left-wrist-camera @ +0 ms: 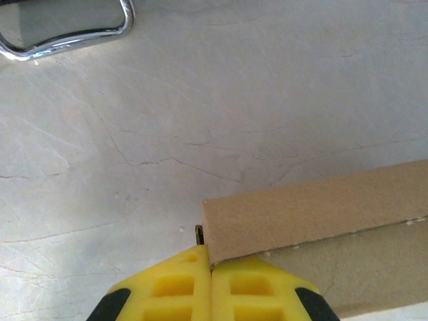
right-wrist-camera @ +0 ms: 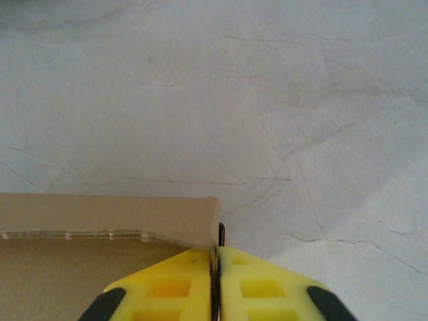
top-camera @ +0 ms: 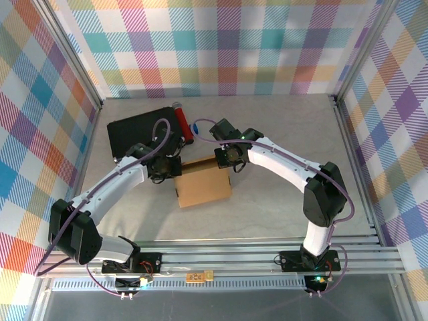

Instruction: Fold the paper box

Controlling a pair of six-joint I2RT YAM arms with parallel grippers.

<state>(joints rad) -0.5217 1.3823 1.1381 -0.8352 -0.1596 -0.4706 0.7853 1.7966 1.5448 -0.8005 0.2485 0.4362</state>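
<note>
Holding: both grippers nip the raised back wall of the box (top-camera: 204,187), one at each end
Left gripper (left-wrist-camera: 211,259): at the box's back-left corner; fingers (left-wrist-camera: 267,271) pressed together, with the wall's end edge running into their seam, so it looks pinched
Right gripper (right-wrist-camera: 217,253): at the box's back-right corner; fingers (right-wrist-camera: 267,287) all but closed, with a thin dark slit between them and the wall's end in it; a light pinch, as far as I can judge
Box: brown cardboard, lying between the two arms; a long wall stands upright along its back and a flat panel spreads toward the arm bases
Done: one wall is creased up; the right wrist view shows a scored line running along it
Left: early to middle, I judge; side walls, tabs and lid look unformed, though the top view is too small to count flaps
Next: probably letting go of that wall, the right gripper opening first and then the left
Surface: pale matt table (top-camera: 287,134), marbled with fine crack-like veins
Behind the box: black case (top-camera: 137,130) with a red roll (top-camera: 182,120) at its right edge, back-left of the box, near but apart
Room: booth of bright plaid cloth (top-camera: 221,47) on three sides; a metal rail (top-camera: 267,256) well in front of the box carries the arm bases
</note>
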